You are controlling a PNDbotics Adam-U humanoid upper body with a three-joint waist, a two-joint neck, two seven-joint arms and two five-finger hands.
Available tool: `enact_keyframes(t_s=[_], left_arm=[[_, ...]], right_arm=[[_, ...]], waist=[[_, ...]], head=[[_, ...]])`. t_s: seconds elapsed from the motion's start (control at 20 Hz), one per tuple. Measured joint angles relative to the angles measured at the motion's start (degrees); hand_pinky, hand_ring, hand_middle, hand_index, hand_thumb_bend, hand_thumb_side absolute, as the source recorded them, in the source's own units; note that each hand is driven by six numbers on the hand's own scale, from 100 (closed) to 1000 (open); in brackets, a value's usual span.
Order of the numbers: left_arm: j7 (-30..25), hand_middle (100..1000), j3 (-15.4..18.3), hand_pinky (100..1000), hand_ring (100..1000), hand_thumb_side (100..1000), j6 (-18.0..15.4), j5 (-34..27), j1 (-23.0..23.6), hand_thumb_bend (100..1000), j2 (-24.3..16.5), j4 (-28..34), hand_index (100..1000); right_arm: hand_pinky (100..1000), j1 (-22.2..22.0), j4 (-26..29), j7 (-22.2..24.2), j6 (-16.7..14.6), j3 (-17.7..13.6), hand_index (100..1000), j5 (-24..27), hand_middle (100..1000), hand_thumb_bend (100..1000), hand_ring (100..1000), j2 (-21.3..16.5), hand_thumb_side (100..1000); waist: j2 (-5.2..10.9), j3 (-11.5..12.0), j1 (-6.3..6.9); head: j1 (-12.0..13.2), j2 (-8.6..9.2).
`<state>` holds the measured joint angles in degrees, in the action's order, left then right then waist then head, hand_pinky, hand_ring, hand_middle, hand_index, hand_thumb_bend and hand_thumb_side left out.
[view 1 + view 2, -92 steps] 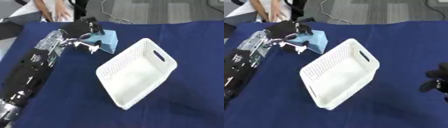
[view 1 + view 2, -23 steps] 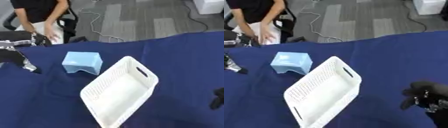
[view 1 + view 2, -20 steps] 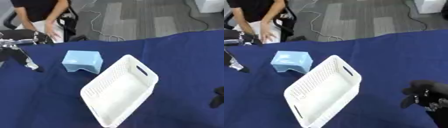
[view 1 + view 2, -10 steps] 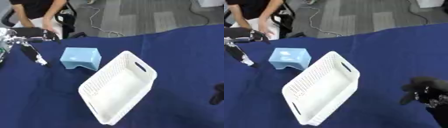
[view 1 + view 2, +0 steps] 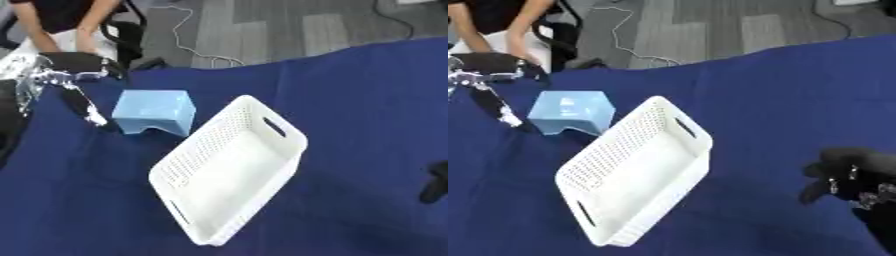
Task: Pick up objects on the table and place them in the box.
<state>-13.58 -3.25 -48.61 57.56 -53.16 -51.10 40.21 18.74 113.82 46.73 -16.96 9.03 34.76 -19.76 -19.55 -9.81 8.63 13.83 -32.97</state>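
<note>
Count on the bench, which is covered in dark blue cloth: one white perforated basket, one light blue block-shaped object, two robot hands. The basket serves as the box; it lies askew near the middle of the bench, long axis running from about 1 o'clock to 7 o'clock, with a slot handle in each end wall, and nothing shows inside it. The light blue object sits on the cloth just beside the basket's upper left wall, at roughly 10 o'clock from the basket's middle; whether the two touch cannot be told. The left hand enters from the left edge, black and silver, with straight fingers pointing right toward about 4 o'clock; it holds nothing. The light blue object lies at about 3 o'clock from this hand's fingertips, with the lower fingertip right at its left edge and no cloth showing between them. The right hand shows at the lower right in the right eye view, well apart from both basket and object, at about 4 o'clock from the basket; it is a dark mass with fingers that look curled, and it has hold of nothing. In the left eye view only a dark sliver of it shows at the right edge.
</note>
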Motion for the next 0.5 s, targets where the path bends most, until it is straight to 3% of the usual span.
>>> enact_keyframes(t_s=[0.5], left_arm=[[1.16,774,0.6,741,772,665,-0.06,3.66,-1.77,973,0.91,-2.28,850]], right_arm=[[744,0.5,0.0,0.02,0.02,0.17,961,0.02,920,100,893,0.0,789]], waist=[[-0.3,-0.86,0.42]], head=[[0.31,-0.01]])
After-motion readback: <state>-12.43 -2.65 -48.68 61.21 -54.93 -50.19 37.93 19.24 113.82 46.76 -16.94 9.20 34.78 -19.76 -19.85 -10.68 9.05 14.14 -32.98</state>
